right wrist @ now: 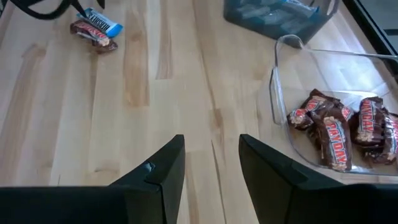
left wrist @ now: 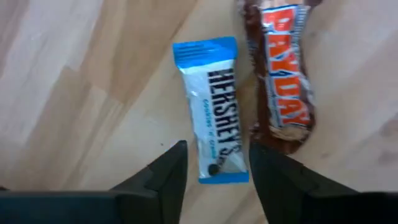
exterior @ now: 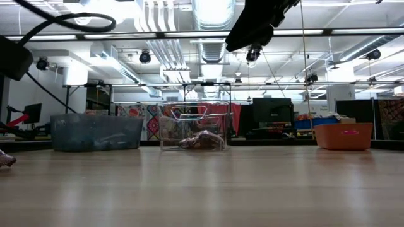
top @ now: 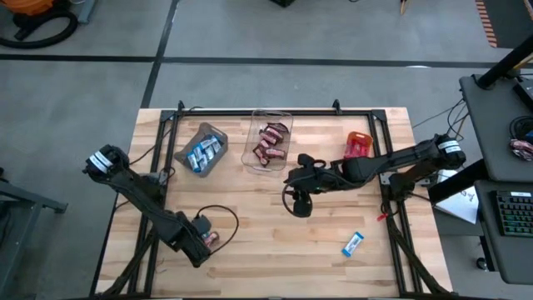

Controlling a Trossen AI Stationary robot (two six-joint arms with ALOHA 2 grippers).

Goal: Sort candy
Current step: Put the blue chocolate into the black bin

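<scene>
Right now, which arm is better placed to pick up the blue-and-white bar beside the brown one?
Left: its end effector hangs open, straddling the blue-and-white bar. The right end effector is near the clear bin.

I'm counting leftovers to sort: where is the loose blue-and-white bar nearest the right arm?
In the high view, the blue-and-white bar lies alone on the table's right front part, nearer the front edge than the right gripper.

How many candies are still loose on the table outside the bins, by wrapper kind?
Blue-and-white bars: 2, one between the left gripper fingers, one near the table's front right.
Dark brown bars: 1, beside the first blue-and-white one.
Red bars: 0 loose that I can see.
Total: 3
</scene>
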